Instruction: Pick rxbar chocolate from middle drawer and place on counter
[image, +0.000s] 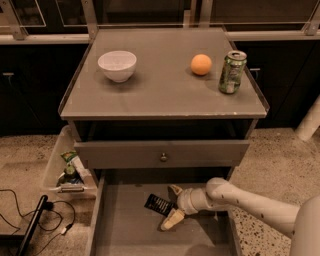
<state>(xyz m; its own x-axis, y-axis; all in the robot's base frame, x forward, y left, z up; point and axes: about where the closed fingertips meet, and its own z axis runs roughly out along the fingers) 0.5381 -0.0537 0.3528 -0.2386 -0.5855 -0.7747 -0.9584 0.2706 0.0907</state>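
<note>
Glossy counter (165, 97), smooth middle drawer (125, 227) (gripper (169, 207) inside)

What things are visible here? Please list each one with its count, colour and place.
counter: one, grey, cabinet top
bowl: one, white, on the counter, left in view
orange: one, orange, on the counter, towards the right
soda can: one, green, upright beside the orange
drawer front: one, grey, round knob, under the counter
middle drawer: one, grey, pulled open
rxbar chocolate: one, black, on the drawer floor
bin: one, pale, on the ground left of the cabinet, packets inside
pole: one, black, on the ground
cables: black, beside the pole
arm: one, white, reaching into the drawer
claw: one, open, fingers astride the bar's end
</note>
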